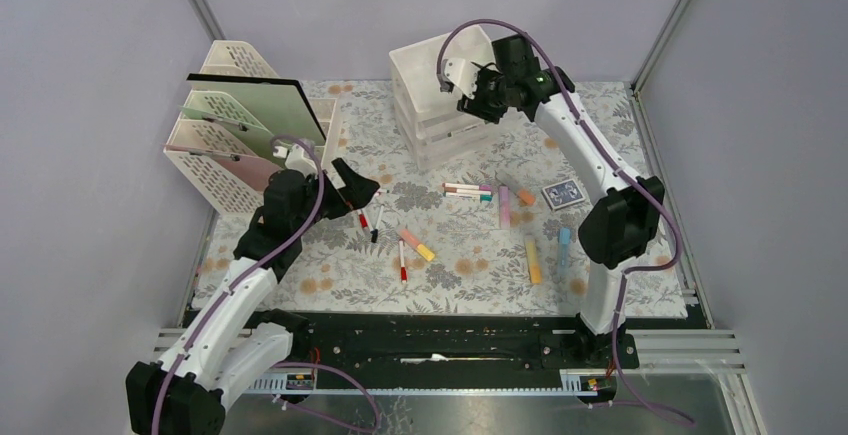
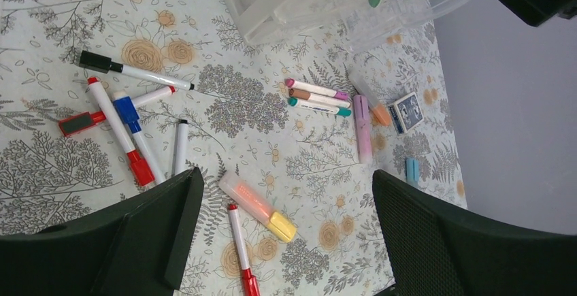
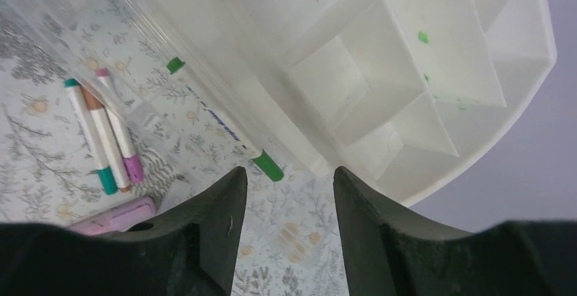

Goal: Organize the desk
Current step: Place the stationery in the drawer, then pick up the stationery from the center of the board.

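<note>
The desk [image 1: 470, 265] is a pale fern-and-flower cloth strewn with pens. My left gripper [image 1: 358, 187] is open and empty, above a cluster of whiteboard markers [image 2: 129, 133]. In its wrist view [image 2: 282, 194] a yellow-capped highlighter [image 2: 258, 207] and a red-capped marker [image 2: 239, 252] lie between the fingers, below them. My right gripper [image 1: 472, 105] is open and empty at the front of the white drawer unit [image 1: 430, 95]. In its wrist view [image 3: 289, 173] a green-capped pen [image 3: 218, 119] lies in the translucent pulled-out drawer [image 3: 88, 10].
Three markers [image 1: 468, 192], a pink highlighter [image 1: 504, 205], a card deck [image 1: 563, 193], a blue highlighter [image 1: 564, 245] and an orange highlighter [image 1: 533, 258] lie mid-desk. A cream file rack [image 1: 235, 125] with folders stands at the back left. Metal rails frame the desk.
</note>
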Motion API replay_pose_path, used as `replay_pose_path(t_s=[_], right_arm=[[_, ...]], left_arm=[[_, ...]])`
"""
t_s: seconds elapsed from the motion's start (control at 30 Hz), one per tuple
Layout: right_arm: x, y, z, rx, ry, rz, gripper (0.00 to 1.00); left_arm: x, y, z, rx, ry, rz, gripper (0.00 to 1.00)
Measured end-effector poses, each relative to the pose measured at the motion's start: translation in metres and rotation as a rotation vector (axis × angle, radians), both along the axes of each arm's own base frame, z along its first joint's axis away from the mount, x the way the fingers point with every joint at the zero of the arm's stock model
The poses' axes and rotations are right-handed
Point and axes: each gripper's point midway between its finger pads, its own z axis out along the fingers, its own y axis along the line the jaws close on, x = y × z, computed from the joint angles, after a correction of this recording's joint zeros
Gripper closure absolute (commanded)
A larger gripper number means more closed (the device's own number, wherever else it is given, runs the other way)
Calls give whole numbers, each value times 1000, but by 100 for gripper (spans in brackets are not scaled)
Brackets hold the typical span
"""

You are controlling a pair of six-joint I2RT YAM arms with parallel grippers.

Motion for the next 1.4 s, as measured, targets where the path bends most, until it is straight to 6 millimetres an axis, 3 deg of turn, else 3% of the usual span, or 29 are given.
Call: replay_pose_path(t_s=[0.17, 0.33, 0.4, 0.5, 0.57, 0.67, 0.77, 0.9, 1.1, 1.27, 1.4], right_arm=[[-24, 9, 20, 159, 74, -53, 35], [-93, 12, 41, 358, 222, -27, 34], [-118, 8, 50, 445, 288, -15, 34], [-133, -14, 53, 553, 364, -62, 34], [-134, -34, 44, 608, 415, -123, 34], [-138, -54, 17, 651, 508, -213, 33], [-154, -56, -17, 667, 627, -262, 33], [-175, -58, -45, 708, 732, -305, 33], [-178, -71, -49, 776, 726, -343, 32], [-183, -71, -52, 801, 724, -344, 32], [-183, -71, -54, 814, 731, -342, 32]], left_arm=[[0, 4, -6, -30, 54, 44, 1], [0, 4, -18, -42, 114, 62, 2], [0, 3, -28, -36, 153, 64, 3], [-1, 3, -47, -14, 227, 66, 3], [-4, 4, -61, 10, 293, 70, 4], [-8, 7, -76, 55, 375, 78, 6], [-7, 9, -81, 126, 409, 90, 7], [-1, 6, -83, 233, 422, 92, 9], [7, 11, -97, 357, 448, 123, 28], [10, 21, -114, 428, 481, 157, 33], [15, 27, -122, 471, 491, 178, 48]])
